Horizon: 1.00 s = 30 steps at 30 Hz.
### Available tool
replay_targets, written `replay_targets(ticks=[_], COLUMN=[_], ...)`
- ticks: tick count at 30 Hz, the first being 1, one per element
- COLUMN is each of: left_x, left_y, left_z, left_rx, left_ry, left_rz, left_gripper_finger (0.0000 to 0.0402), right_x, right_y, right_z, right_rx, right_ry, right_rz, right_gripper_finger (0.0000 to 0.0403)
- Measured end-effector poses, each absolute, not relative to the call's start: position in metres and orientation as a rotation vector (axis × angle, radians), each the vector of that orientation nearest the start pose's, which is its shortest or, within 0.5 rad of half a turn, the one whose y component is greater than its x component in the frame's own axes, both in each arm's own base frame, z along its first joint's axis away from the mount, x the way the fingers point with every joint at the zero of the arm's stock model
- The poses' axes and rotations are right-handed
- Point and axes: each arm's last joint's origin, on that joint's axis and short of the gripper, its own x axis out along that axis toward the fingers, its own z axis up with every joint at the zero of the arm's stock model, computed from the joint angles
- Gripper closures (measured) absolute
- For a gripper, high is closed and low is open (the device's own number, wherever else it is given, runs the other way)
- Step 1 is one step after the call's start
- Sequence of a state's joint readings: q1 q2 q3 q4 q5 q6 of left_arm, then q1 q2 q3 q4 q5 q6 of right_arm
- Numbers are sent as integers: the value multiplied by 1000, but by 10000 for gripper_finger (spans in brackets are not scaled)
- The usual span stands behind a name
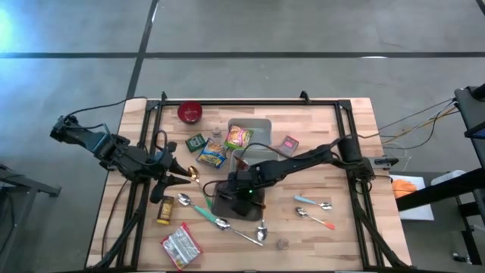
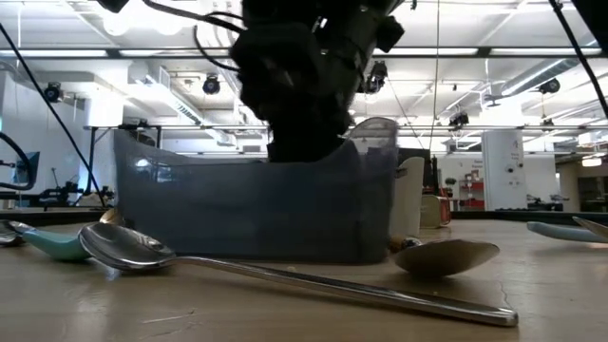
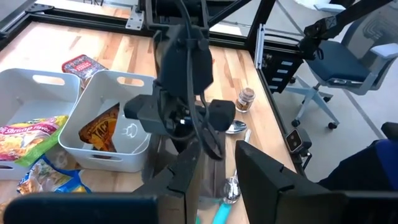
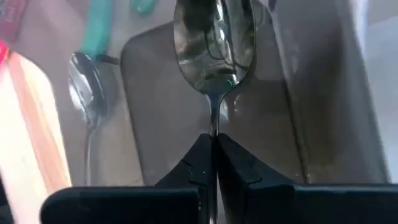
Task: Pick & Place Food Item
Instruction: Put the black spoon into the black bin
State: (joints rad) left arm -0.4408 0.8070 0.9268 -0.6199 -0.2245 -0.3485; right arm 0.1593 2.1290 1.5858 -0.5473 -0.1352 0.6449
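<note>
My right gripper (image 1: 235,195) is shut on a silver spoon (image 4: 214,43) and reaches down into a dark translucent bin (image 1: 224,205) at the table's middle. The low view shows the gripper (image 2: 304,123) dipping behind the bin's wall (image 2: 256,209). The spoon's bowl hangs over the bin's floor (image 4: 161,112). My left gripper (image 1: 186,176) waits left of the bin, slightly open (image 3: 214,152), with nothing seen between its fingers; a gold spoon (image 1: 193,174) lies at its tips. Food packets lie around: a shrimp snack (image 1: 239,136) in a white bin (image 1: 261,123). My right gripper pinches the spoon's thin handle (image 4: 214,121) between its two fingers, which lie along it. The fingers slant steeply down from the table's right side. The spoon points on beyond the fingertips, bowl end lowest, inside the bin; whether it touches the floor I cannot tell.
A blue-yellow packet (image 1: 212,154), a green box (image 1: 195,142), a pink box (image 1: 289,144), a red-white packet (image 1: 180,244), a brown bottle (image 1: 163,212) and a red bowl (image 1: 190,112) stand about. Several spoons (image 1: 220,222) lie along the near side, a teal-handled spoon (image 1: 311,201) to the right.
</note>
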Motion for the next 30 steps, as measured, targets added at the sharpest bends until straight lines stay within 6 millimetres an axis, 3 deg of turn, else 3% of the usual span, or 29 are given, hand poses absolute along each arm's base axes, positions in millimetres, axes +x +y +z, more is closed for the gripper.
replay_targets(ticks=[4, 10, 17, 25, 30], left_x=[145, 145, 145, 145, 145], left_y=[-61, -61, -61, -61, -61], left_z=[337, 336, 336, 336, 336], left_rx=[-177, -198, -198, -198, -199], left_ry=[504, 517, 518, 517, 517], left_rz=[-126, -117, -117, -117, -117], left_gripper_finger=[299, 299, 299, 299, 299], right_x=[449, 447, 449, 453, 453], right_y=[76, 75, 76, 76, 74], right_z=[168, 170, 192, 201, 200], right_rx=[560, 559, 628, 746, 667], right_ry=[1126, 1177, 1182, 1151, 1116], right_rz=[-93, -125, -174, -236, -280], right_gripper_finger=[395, 395, 395, 395, 395])
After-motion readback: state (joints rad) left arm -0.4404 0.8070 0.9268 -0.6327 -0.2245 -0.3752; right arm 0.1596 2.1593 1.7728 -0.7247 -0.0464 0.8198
